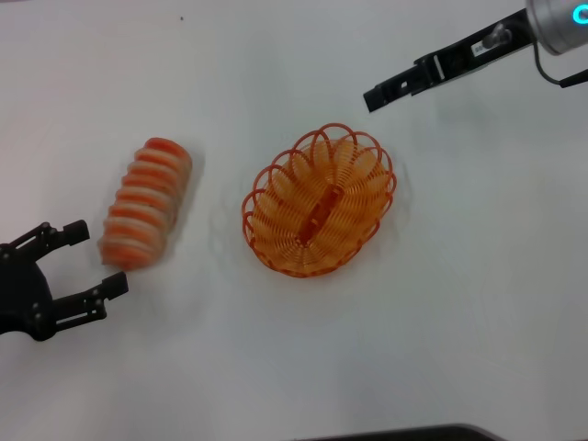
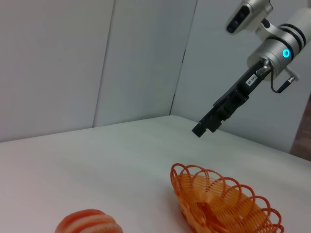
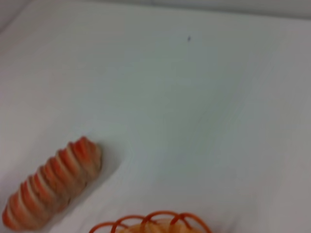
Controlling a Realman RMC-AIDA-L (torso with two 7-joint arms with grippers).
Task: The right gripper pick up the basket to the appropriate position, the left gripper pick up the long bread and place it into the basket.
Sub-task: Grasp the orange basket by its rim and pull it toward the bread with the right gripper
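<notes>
The bread (image 1: 144, 203) is lying beside the basket (image 1: 319, 201) — the left gripper (image 1: 87, 261) is waiting wide apart by it, needing to close, while the right gripper (image 1: 375, 96) — also wide open — is hanging above the basket.

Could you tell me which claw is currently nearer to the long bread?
The left. The left claw sits open right at the near end of the long bread, its fingers flanking that end. The right claw hangs far off, past the basket, on the bread's other side.

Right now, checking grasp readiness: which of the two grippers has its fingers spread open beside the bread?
The left gripper: its fingers flank the long bread end. The right gripper hangs beyond the basket.
</notes>
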